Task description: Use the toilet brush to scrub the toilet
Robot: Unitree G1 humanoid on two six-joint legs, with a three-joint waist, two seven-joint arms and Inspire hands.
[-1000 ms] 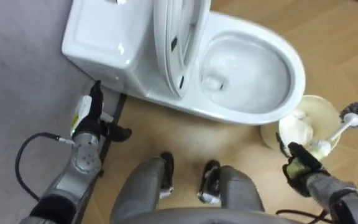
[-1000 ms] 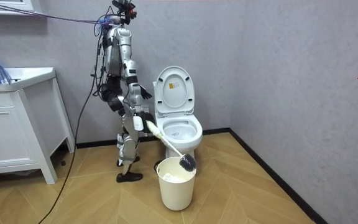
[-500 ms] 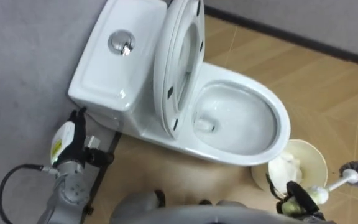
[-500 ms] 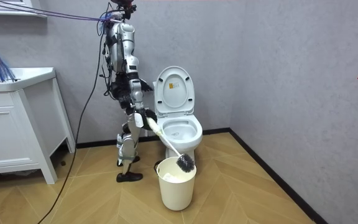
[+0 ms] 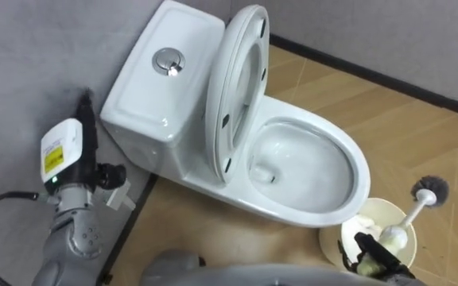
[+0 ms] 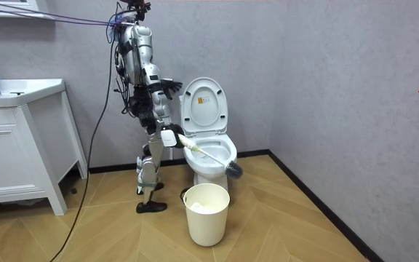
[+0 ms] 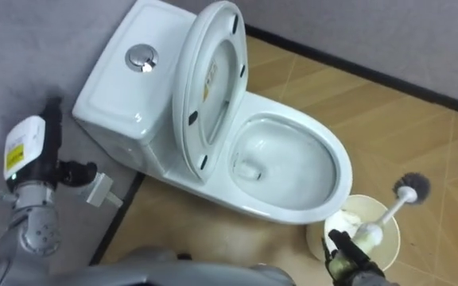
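The white toilet (image 5: 316, 210) stands against the grey wall with its lid (image 5: 241, 87) and seat raised and its bowl empty. My right hand (image 5: 366, 260) shows at the lower right, shut on the white handle of the toilet brush (image 5: 401, 222). The brush slants up and away from the hand, and its dark bristle head (image 5: 429, 189) hangs in the air right of the bowl's front. In the room view the brush head (image 6: 233, 169) is beside the bowl's front rim, above the bin. My left hand (image 5: 83, 151) is raised left of the tank (image 5: 161, 79), open with straight fingers.
A cream waste bin (image 5: 348, 230) with white paper in it stands on the wooden floor just in front of the bowl, under the brush handle. A white vanity cabinet (image 6: 20, 145) is at the room view's left. A dark baseboard runs along the wall.
I have straightened up, so the eye views shifted. My right hand has lifted the brush head from over the bin up to the bowl's front. My left arm has risen.
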